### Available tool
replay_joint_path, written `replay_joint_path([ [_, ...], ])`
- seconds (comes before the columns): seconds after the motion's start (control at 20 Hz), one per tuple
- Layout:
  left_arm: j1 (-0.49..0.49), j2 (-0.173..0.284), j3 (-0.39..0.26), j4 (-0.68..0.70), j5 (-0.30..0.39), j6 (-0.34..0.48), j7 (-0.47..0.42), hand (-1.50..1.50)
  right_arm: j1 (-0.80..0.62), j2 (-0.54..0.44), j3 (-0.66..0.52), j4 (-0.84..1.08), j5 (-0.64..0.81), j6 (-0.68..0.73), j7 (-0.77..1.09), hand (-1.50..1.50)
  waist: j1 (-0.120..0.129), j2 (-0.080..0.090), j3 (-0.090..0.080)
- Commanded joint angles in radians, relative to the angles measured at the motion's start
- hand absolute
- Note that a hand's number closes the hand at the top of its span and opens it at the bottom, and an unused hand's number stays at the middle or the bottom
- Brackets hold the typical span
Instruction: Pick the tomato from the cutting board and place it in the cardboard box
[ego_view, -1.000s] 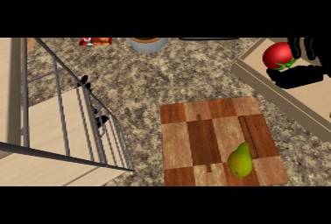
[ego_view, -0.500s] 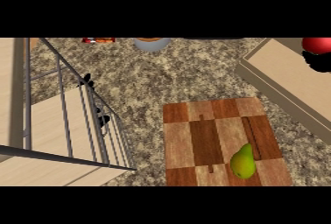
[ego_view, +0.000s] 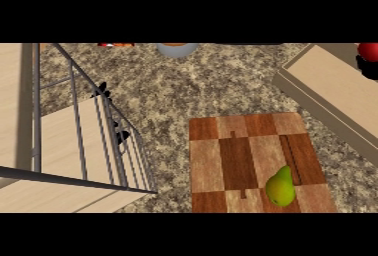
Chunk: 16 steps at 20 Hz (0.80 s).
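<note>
The red tomato (ego_view: 368, 50) shows at the view's top right edge, above the far end of the cardboard box (ego_view: 330, 86). My right hand (ego_view: 368, 68) is a dark shape just under the tomato, curled on it and mostly cut off by the edge. The wooden cutting board (ego_view: 238, 155) lies at lower centre. Two small black shapes (ego_view: 100, 91) poke out beside a pale wooden panel at the left. They may belong to my left hand, but too little shows.
A green pear (ego_view: 280, 186) lies on the board's near right part. A wire rack (ego_view: 81, 120) over pale wood fills the left side. A grey bowl (ego_view: 177, 48) and a red item (ego_view: 117, 45) sit at the far edge.
My right hand has carried the tomato up and to the right, from over the box's near side to the view's top right corner. The pear and board stay put.
</note>
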Motion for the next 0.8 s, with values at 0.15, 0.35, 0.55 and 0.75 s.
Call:
replay_joint_path([
  [0.15,0.065,0.023,0.122,0.063,0.039,0.055,0.034,0.0,0.006,0.054,-0.013,0.202,0.008,-0.081,-0.15,1.5,0.028,0.009,-0.01],
  [0.35,0.009,0.028,0.135,0.062,0.052,0.059,0.094,0.0,0.007,0.051,-0.029,0.345,-0.045,0.019,-0.199,1.5,0.031,0.013,-0.008],
  [0.55,0.041,0.019,0.135,0.095,0.058,0.03,0.043,0.0,0.012,0.097,-0.03,0.444,-0.021,0.003,-0.139,-1.5,0.027,0.011,-0.011],
  [0.75,0.067,0.009,0.122,0.1,0.026,0.042,0.023,0.0,0.001,0.089,-0.055,0.514,-0.05,0.0,-0.299,-1.5,0.024,0.01,-0.009],
])
